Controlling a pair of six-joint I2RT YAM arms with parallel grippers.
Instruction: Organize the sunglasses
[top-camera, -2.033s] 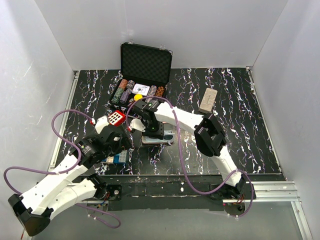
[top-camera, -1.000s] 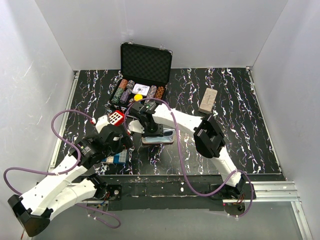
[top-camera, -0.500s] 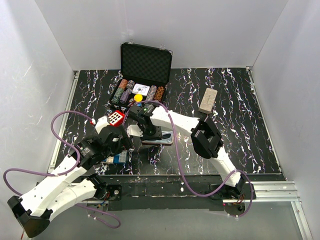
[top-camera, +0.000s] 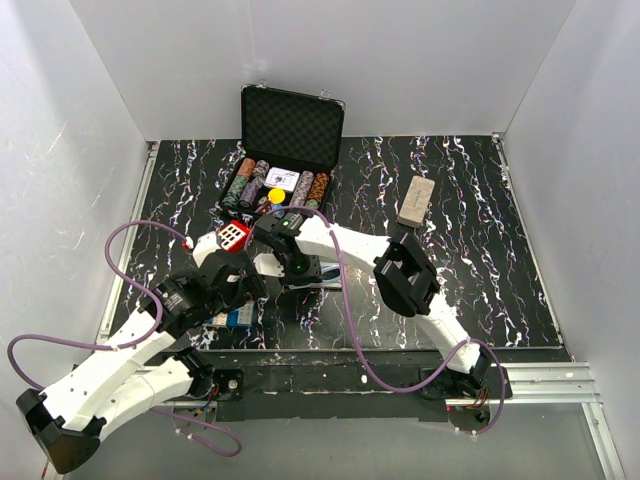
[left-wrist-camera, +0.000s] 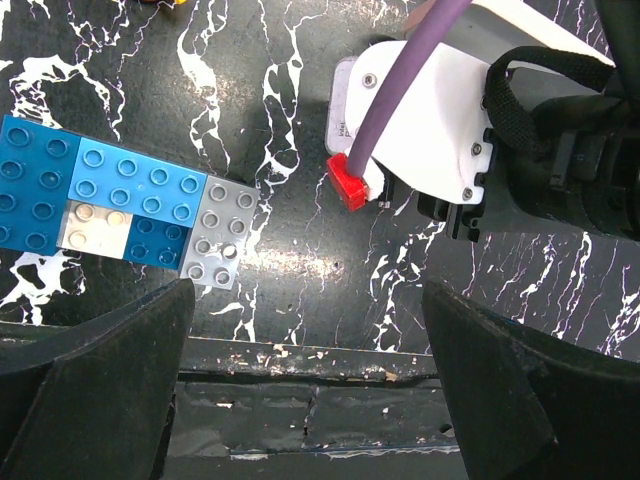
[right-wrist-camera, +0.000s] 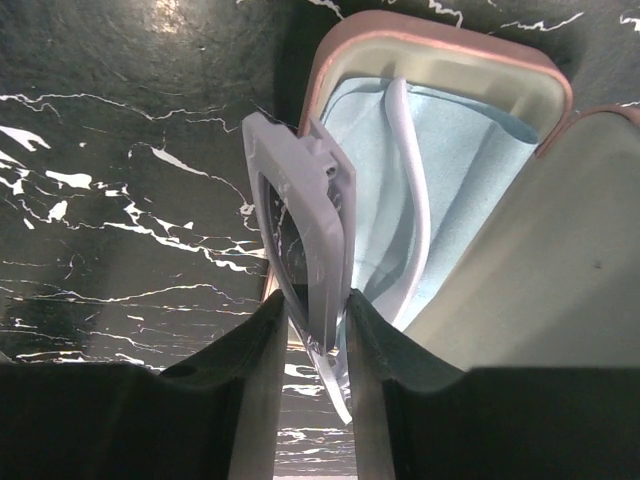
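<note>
Black marbled tabletop (top-camera: 480, 220) lay beneath; the right gripper (right-wrist-camera: 315, 335) pinched pale-framed sunglasses (right-wrist-camera: 300, 220) at the open pink case (right-wrist-camera: 440, 42) rim, one temple on its blue cloth (right-wrist-camera: 460, 150). The left gripper (left-wrist-camera: 310, 340) gaped wide, empty.

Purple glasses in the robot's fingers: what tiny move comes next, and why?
Probably tip the purple sunglasses down into the open pink case, then let go. The right gripper pinches the frame upright at the case's rim, with one temple lying on the blue cloth inside.
</note>
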